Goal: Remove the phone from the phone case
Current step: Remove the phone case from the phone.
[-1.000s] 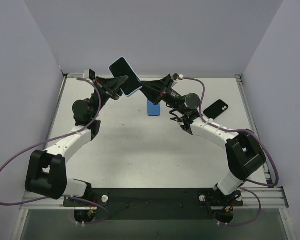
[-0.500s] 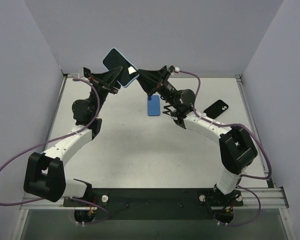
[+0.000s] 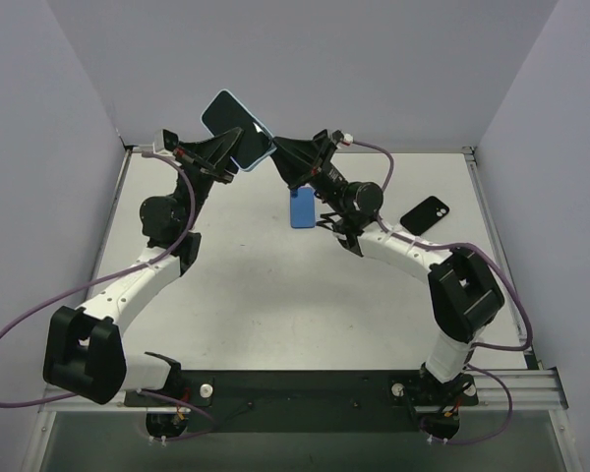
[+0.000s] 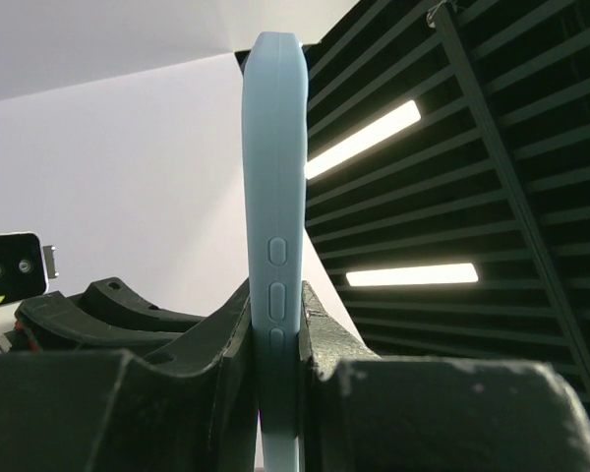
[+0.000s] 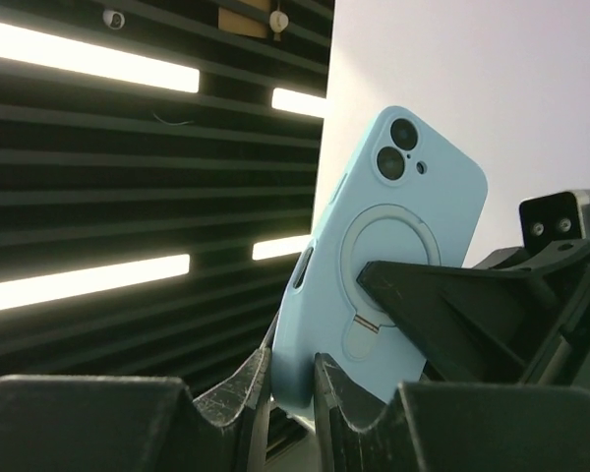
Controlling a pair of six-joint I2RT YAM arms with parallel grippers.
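Held phone (image 3: 238, 128) high above tabletop (image 3: 275, 295), not yet out of light-blue case (image 5: 393, 197). Clamped narrowly on case edges with left fingers (image 4: 202, 344) and right fingers (image 5: 231, 393). Left all removal undone.

The cased phone (image 3: 238, 130) is held clear of the table (image 3: 236, 295), above its far middle. It is clamped from two sides: the left gripper (image 3: 236, 157) is closed on its lower left edge, the right gripper (image 3: 273, 155) on its lower right corner. A second flat device (image 3: 302, 207) is laid on the table just below and right of the raised phone, beside the right arm. A third flat device (image 3: 425, 214) is laid further right, well apart, near the table's right edge.
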